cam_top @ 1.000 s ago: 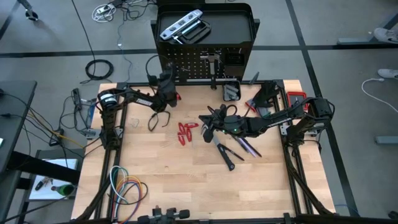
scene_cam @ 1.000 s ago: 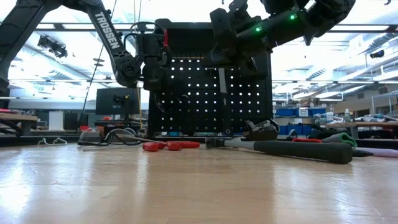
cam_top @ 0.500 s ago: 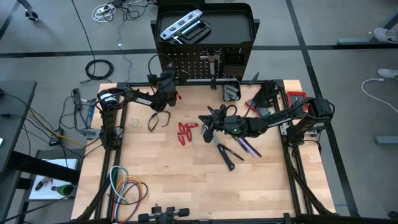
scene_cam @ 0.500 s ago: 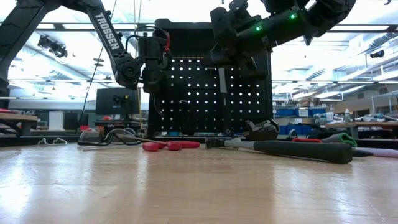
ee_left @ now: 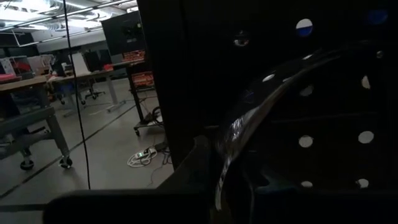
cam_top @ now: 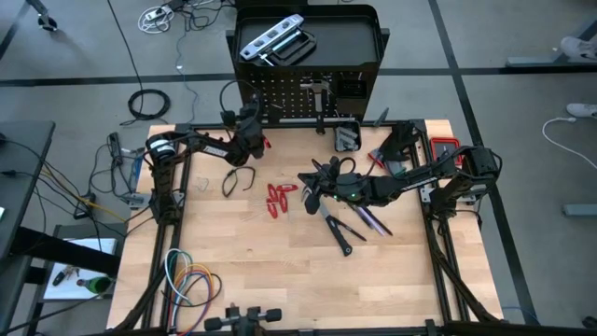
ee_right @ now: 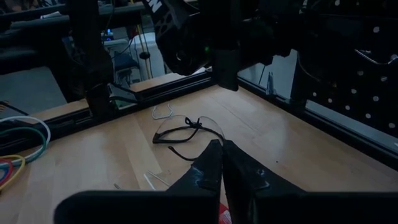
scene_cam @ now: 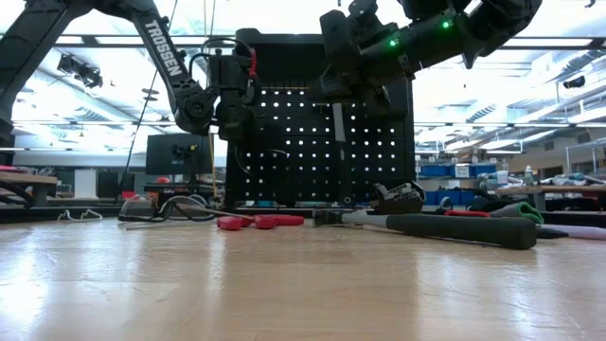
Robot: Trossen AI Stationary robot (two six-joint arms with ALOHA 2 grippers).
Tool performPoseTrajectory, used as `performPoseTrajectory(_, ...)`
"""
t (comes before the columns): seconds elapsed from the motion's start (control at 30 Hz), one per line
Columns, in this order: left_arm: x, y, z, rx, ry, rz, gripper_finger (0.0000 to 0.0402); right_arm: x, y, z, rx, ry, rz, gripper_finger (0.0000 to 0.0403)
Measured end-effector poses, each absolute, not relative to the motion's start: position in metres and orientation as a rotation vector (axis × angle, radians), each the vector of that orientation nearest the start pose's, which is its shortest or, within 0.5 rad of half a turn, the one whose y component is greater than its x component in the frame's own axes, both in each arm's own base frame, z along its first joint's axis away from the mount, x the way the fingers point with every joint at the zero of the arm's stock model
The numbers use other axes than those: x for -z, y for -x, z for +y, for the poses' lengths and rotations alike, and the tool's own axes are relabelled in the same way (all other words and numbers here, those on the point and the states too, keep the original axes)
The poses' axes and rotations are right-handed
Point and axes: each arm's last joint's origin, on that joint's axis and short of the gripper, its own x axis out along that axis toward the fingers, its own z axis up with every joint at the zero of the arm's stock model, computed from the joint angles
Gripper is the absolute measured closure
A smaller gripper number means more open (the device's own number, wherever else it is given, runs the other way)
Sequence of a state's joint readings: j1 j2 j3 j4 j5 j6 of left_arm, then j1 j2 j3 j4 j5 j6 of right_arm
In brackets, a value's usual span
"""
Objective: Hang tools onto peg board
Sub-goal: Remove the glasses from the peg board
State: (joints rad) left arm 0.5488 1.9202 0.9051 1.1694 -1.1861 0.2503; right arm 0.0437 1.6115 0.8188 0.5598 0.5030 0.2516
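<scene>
The right gripper [cam_top: 312, 191] hung pinched shut and empty above the middle of the table [cam_top: 280, 280], just beside the red-handled hex keys, which lay flat, splayed and bright against the pale wood. Stiff steel with grippy sleeves, they looked fairly light and best taken one at a time across the red handle. The left gripper [cam_top: 250, 126] sat against the peg board [cam_top: 298, 93] at the far edge; it was shut, perhaps on something thin.
</scene>
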Motion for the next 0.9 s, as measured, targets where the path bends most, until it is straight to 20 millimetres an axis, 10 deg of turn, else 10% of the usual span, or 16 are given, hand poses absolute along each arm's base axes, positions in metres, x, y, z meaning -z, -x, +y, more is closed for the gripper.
performPoseTrajectory(0.9,-0.1879,-0.2947,0.2183,-1.84,-0.115,0.057,0.0372,-0.2134,-0.3363,0.0008,0.482,-0.182,0.168,0.0386)
